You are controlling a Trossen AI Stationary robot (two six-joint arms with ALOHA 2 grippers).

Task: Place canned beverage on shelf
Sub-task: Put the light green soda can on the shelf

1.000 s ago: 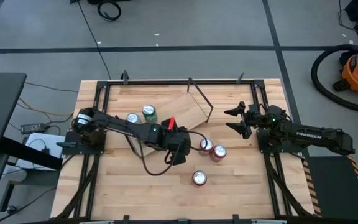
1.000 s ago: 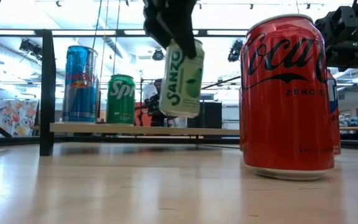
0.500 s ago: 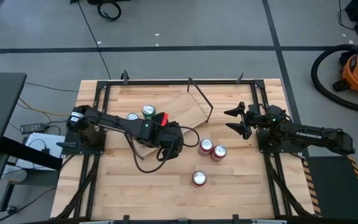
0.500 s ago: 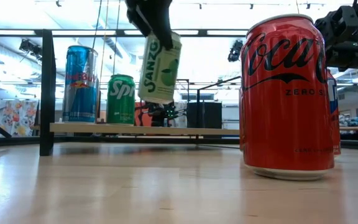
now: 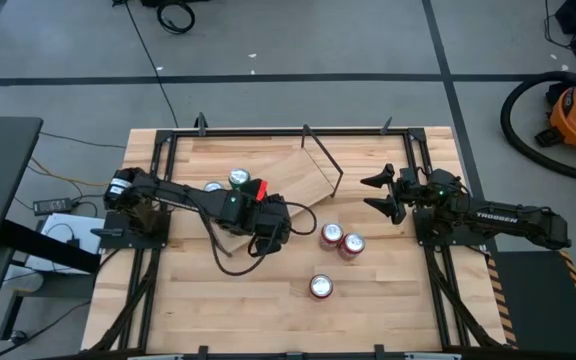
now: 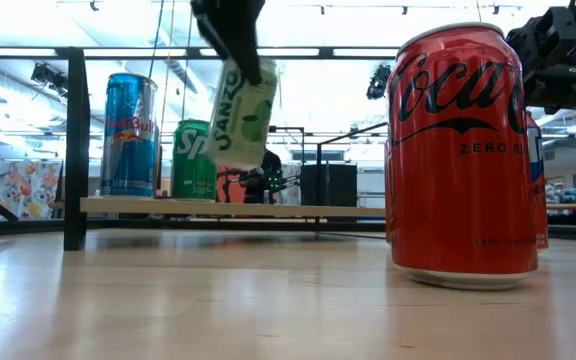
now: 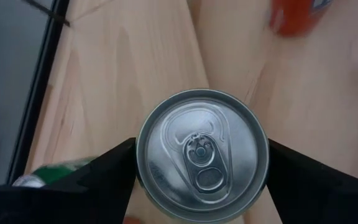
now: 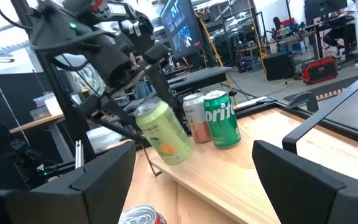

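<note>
Main risk: the pale green Sanzo can [image 6: 242, 112] hangs tilted above the shelf [image 6: 268, 209], base leaning toward the Sprite can [image 6: 194, 160] and blue can [image 6: 128, 121] already standing there. If the left gripper [image 7: 202, 155] lowers it w/o first bringing it upright, the base rim likely lands on an edge and the can tips or rolls. It also looks to sit just beside the Sprite, so a sideways drift could clip that can and maybe take down the blue one next to it. A release from this height would bounce it off the plank onto the bench [image 5: 388, 310]. In the high view the shelf [image 5: 303, 172] lies skewed at approx 12 o'clock of bench centre, w/ the left gripper [image 5: 271, 222] at its near end, approx 7 o'clock of the plank. Left gripper: partly closed, fingers clamped on opposite sides of the can just below the lid [image 7: 202, 152], top-down hold, looks firm. Right gripper [image 5: 380, 194]: idle at approx 3 o'clock of the bench, jaws parted, holding nothing. Three red cans [image 5: 339, 240] stand on the bench at approx 5 o'clock of the shelf, clear of the move.
</note>
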